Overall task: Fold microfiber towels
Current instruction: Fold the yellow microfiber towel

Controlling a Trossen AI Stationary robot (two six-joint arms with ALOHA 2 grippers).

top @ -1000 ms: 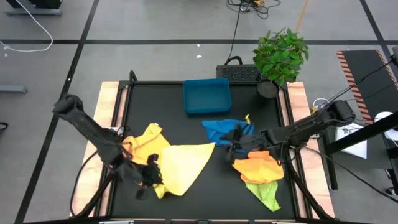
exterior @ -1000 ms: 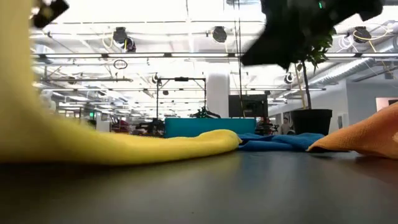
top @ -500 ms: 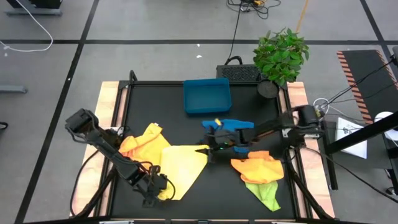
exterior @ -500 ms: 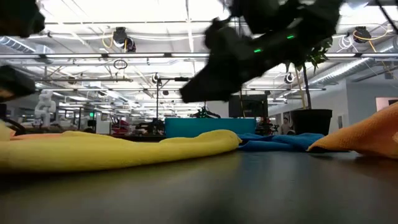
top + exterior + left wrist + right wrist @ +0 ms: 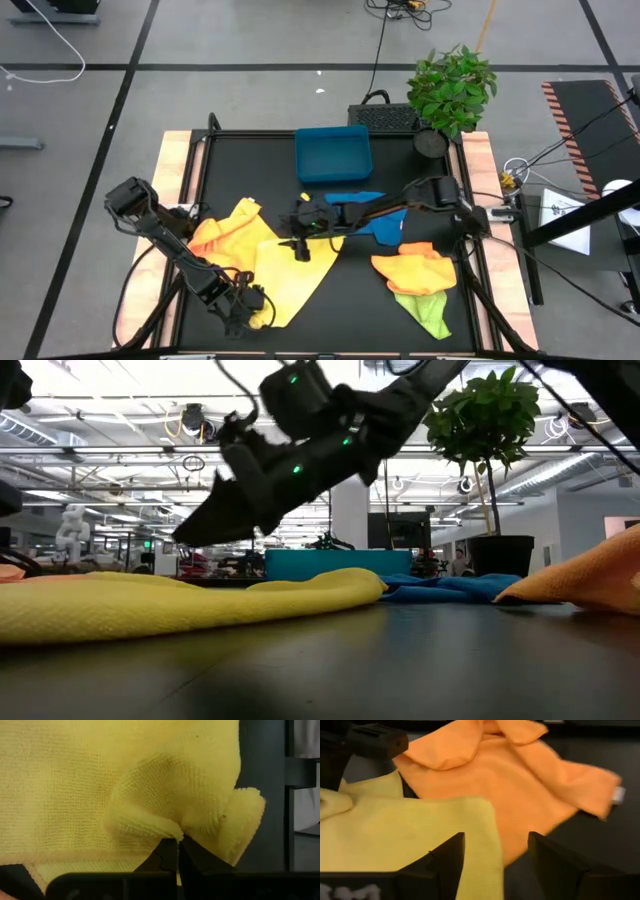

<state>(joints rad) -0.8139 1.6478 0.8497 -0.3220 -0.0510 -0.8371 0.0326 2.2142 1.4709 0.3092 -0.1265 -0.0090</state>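
Note:
A pale yellow towel [image 5: 292,265] lies spread on the black table, and its edge shows in the low view [image 5: 150,605]. My left gripper [image 5: 245,305] is shut on its near left part. My right gripper [image 5: 300,245] hangs open just above the towel's far corner [image 5: 480,810], touching nothing. In the low view it [image 5: 215,520] is clear of the cloth. An orange-yellow towel [image 5: 222,230] lies crumpled to the left. A blue towel [image 5: 372,212], an orange towel [image 5: 415,265] and a lime green towel [image 5: 428,312] lie to the right. My left gripper pinches a raised fold of the pale yellow towel [image 5: 167,827] between its two shut fingers, close to the towel's near edge. A corner [image 5: 245,820] curls up beside the fingers. The rest of the towel lies flat on the table.
A rigid blue tray [image 5: 333,152] stands at the middle of the far edge. A potted plant [image 5: 452,88] stands at the far right corner. Bare black table shows between the pale yellow and orange towels [image 5: 350,290].
My right gripper has swept toward the table's left, from over the blue towel to over the pale yellow towel's far corner. My left gripper has gone down and a little toward the near edge. The towel's left part, held up before, now lies low on the table.

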